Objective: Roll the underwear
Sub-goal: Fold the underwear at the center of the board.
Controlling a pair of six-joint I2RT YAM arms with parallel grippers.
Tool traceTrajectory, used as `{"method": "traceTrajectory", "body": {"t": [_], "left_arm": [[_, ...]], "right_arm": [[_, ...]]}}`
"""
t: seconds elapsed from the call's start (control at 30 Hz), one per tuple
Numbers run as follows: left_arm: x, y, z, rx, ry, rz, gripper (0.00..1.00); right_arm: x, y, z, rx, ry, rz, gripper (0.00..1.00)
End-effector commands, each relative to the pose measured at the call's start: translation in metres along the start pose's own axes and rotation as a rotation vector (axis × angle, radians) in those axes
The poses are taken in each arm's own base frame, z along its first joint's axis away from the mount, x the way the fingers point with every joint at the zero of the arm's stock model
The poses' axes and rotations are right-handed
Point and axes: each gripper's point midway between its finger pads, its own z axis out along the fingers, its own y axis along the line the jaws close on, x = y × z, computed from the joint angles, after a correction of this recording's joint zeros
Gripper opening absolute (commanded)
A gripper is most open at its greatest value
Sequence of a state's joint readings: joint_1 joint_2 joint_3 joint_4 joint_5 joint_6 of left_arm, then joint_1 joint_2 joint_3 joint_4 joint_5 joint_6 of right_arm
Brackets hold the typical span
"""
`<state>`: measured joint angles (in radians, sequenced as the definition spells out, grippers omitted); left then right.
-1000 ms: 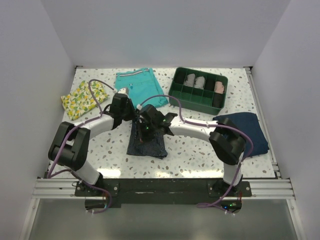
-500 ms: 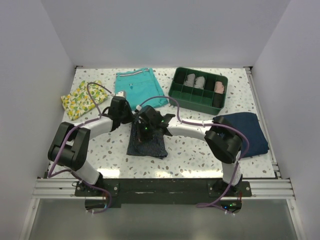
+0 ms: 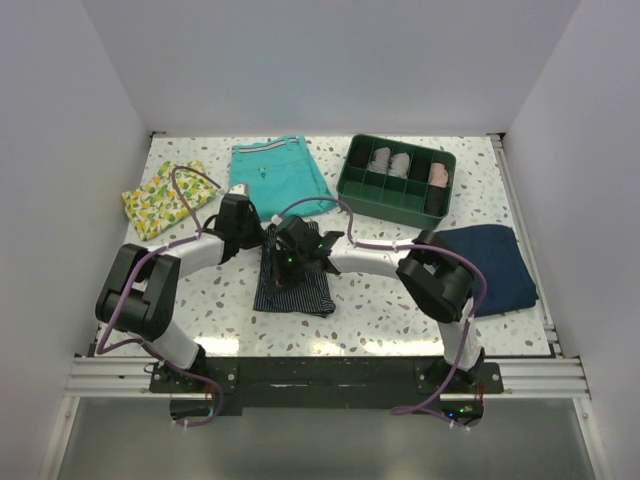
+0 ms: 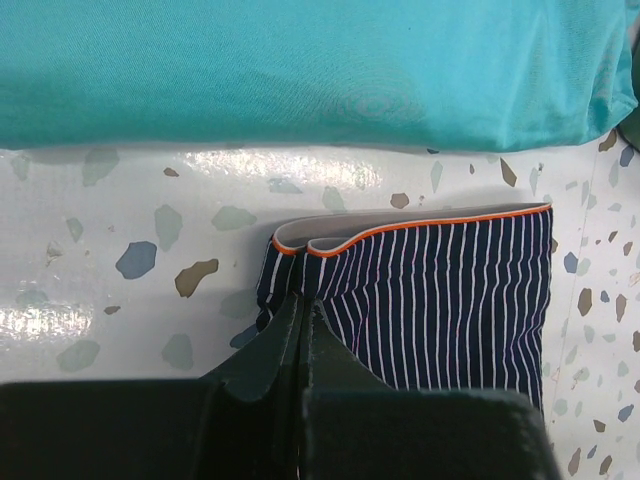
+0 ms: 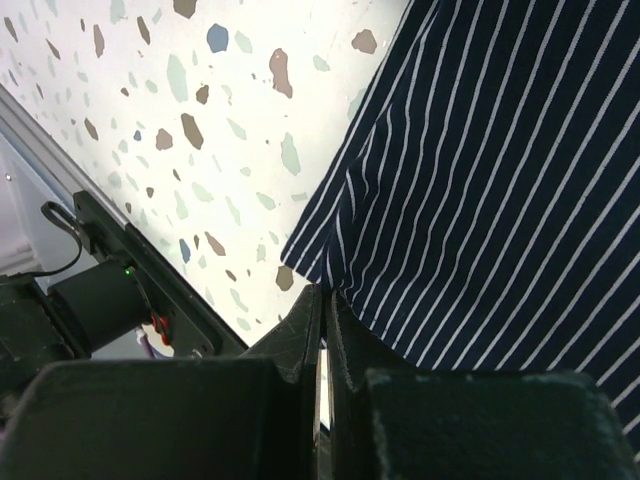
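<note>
The left end effector (image 4: 303, 305) is clenched, its two fingers pressed flat together over the left edge of the underwear (image 4: 440, 300), just behind the orange-trimmed waistband. A small buckle in that trim directly ahead of the fingertips suggests the cloth is pinched rather than merely touched. The teal shorts (image 4: 300, 70) lie farther ahead of the fingers, apart from the waistband across a strip of bare bench (image 4: 120, 250).

The right end effector (image 5: 322, 300) is likewise clenched, its tips meeting at a corner of the striped cloth. Creases fan away from the tips, which reads as a grip on that edge.

In the overhead view, both sit along the left edge of the underwear, which lies flat and spreads back toward the arm bases beneath them. Holding two points along the same side probably serves to keep that edge straight, so it can be turned over evenly as the start of a roll. No roll has formed yet. Uneven travel could skew the cloth.
</note>
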<state>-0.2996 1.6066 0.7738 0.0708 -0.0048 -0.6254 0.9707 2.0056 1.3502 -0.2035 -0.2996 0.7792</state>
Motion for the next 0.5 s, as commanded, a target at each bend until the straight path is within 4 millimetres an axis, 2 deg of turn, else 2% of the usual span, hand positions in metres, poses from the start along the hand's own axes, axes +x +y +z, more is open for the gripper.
{"method": "traceTrajectory", "body": {"t": [0.0, 0.27, 0.37, 0.4, 0.43, 0.47], "left_arm": [[-0.017, 0.001, 0.002, -0.004, -0.047, 0.020, 0.00], [-0.020, 0.004, -0.003, -0.012, -0.056, 0.011, 0.02], [-0.023, 0.003, -0.006, -0.013, -0.060, 0.008, 0.13], [-0.025, 0.003, -0.007, -0.012, -0.065, 0.008, 0.18], [-0.025, 0.004, -0.008, -0.017, -0.064, 0.008, 0.29], [-0.026, 0.003, -0.009, -0.017, -0.066, 0.007, 0.31]], "right_arm": [[-0.012, 0.025, 0.002, -0.073, -0.037, -0.005, 0.02], [-0.001, 0.038, 0.010, -0.167, 0.008, 0.029, 0.18], [0.007, 0.044, 0.008, -0.211, 0.046, 0.035, 0.27], [0.007, 0.045, 0.005, -0.216, 0.041, 0.034, 0.35], [0.012, 0.041, 0.003, -0.217, 0.050, 0.035, 0.40], [0.011, 0.045, -0.005, -0.228, 0.036, 0.019, 0.41]]}}
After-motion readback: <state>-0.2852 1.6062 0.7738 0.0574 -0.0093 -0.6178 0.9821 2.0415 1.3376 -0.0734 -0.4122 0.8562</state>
